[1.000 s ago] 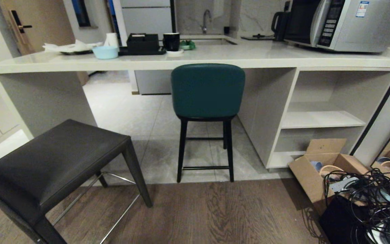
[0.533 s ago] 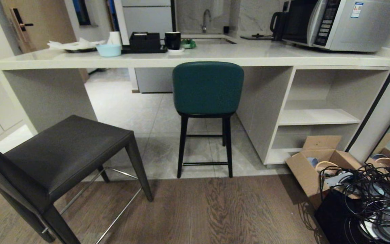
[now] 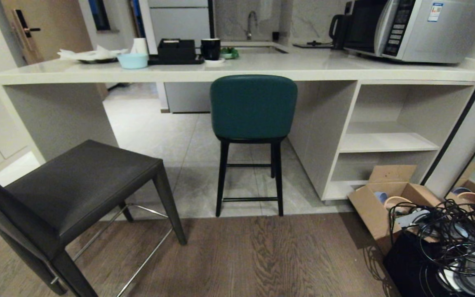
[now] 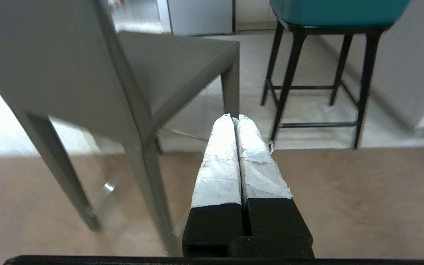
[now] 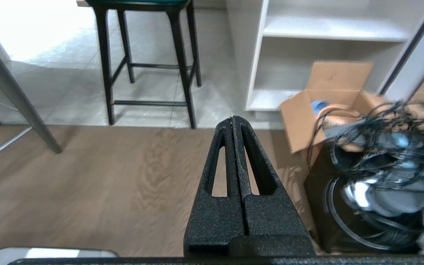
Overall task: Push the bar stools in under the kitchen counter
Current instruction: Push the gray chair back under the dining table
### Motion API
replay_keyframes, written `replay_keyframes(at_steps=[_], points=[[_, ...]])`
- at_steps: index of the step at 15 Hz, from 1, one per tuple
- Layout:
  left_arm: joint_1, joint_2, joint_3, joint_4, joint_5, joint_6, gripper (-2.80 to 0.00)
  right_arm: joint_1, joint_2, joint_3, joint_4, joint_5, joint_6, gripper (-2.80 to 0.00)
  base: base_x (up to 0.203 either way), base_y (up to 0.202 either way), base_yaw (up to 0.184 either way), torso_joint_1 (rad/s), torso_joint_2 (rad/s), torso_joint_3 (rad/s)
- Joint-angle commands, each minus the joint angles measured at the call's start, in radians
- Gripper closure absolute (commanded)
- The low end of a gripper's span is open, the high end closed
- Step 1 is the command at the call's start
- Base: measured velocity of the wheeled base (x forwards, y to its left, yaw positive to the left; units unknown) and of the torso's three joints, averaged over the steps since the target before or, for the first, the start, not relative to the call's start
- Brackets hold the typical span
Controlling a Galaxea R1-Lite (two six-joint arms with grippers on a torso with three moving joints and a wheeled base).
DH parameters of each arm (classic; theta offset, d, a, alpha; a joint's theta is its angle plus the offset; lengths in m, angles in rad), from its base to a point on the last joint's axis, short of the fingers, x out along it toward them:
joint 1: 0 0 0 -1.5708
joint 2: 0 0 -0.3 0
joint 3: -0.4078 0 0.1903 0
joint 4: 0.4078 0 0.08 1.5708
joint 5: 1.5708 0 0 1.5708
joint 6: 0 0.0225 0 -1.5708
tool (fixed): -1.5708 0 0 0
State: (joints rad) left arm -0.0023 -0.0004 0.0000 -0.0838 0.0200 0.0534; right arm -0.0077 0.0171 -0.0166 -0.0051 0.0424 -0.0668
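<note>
We see the teal curved-back stool (image 3: 253,108) tucked against the cream stone table (image 3: 237,70); the dark grey leather stool (image 3: 76,194) stands well out from it, unpushed; both grippers' jaws closed, empty.

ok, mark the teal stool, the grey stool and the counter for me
teal stool (image 3: 253,107), head view, on its curved backrest.
grey stool (image 3: 78,185), head view, on the seat.
counter (image 3: 303,66), head view, on a bare stretch of the stone top.

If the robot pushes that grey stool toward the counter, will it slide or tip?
The grey stool probably slides: its square legs stand on smooth wood floor. A push high on its low back might tilt it, since it is tall. It looks rigid and fairly heavy.
</note>
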Motion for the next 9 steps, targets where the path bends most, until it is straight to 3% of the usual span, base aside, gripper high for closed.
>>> replay_keyframes(at_steps=[1,6,9], points=[[-0.001,-0.001,-0.002,0.013,0.001,-0.060,0.00,0.000,-0.017,0.019,0.000,-0.035,0.001,0.00,0.000,0.000,0.000,0.000,0.00,0.000],[0.003,0.000,0.019,0.032,-0.017,-0.034,0.00,0.001,-0.017,0.012,0.022,-0.015,-0.031,0.00,0.000,0.000,0.000,0.000,0.00,0.000],[0.004,0.000,0.018,0.036,-0.021,0.015,0.00,0.000,-0.017,0.012,0.018,-0.019,0.008,0.00,0.000,0.000,0.000,0.000,0.00,0.000]])
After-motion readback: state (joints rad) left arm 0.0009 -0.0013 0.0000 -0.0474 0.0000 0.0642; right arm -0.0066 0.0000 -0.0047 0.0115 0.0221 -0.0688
